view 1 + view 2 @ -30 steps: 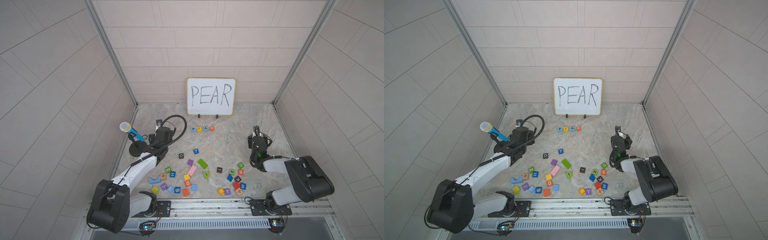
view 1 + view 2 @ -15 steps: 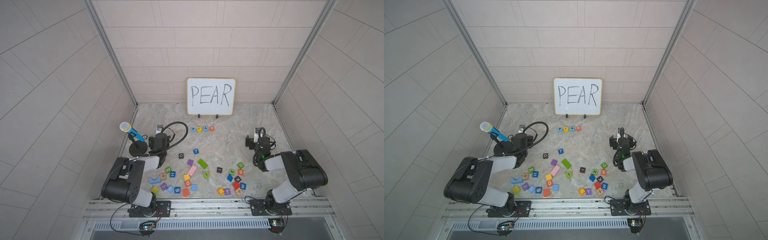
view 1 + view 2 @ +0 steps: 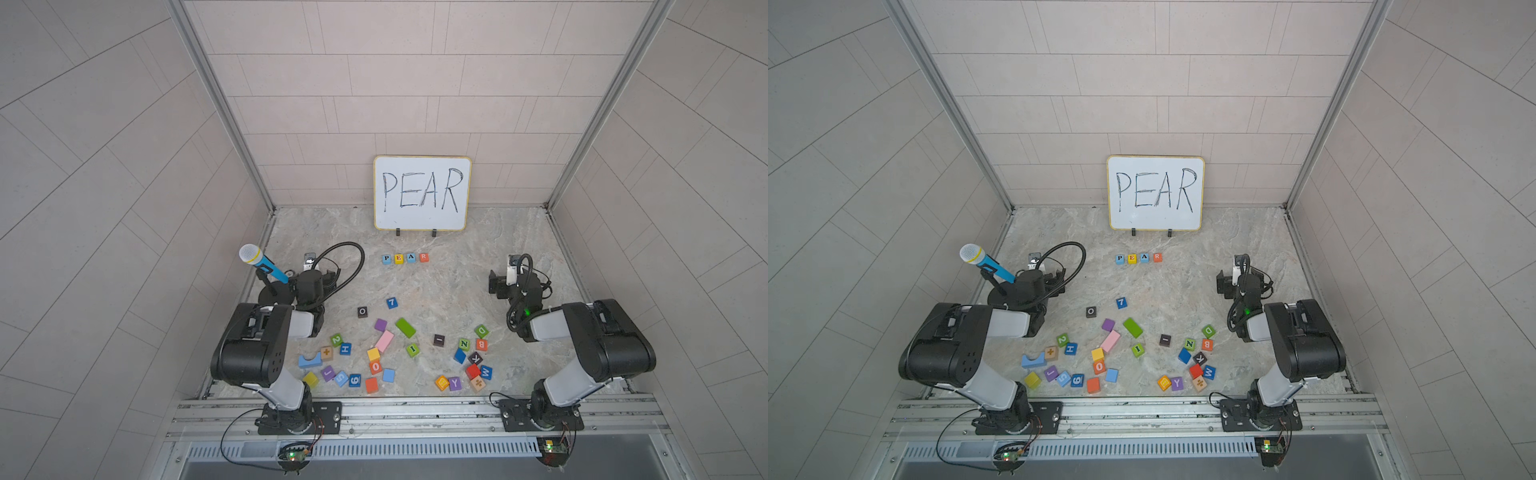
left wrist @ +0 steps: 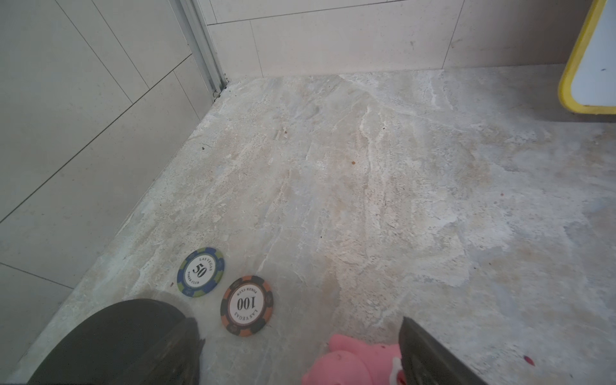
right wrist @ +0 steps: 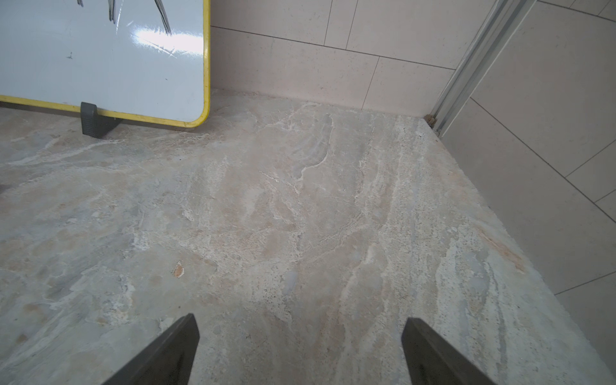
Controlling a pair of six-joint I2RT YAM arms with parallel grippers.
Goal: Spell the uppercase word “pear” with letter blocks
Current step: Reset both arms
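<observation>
Marbled tabletop [image 3: 457, 291], toward its back edge: your letter blocks [image 3: 404, 258] spell PEAR, likely light, rigid, pinchable across flat sides; left gripper [image 4: 298, 330] and right gripper [image 5: 300, 330] gape open.

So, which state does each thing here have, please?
P block, first in row, letter up.
E block, second, letter up.
A block, third, letter up.
R block, fourth, letter up.
whiteboard, upright, reads PEAR.
left gripper, open, holding nothing.
right gripper, open, holding nothing.
microphone, tilted, head raised.
</observation>
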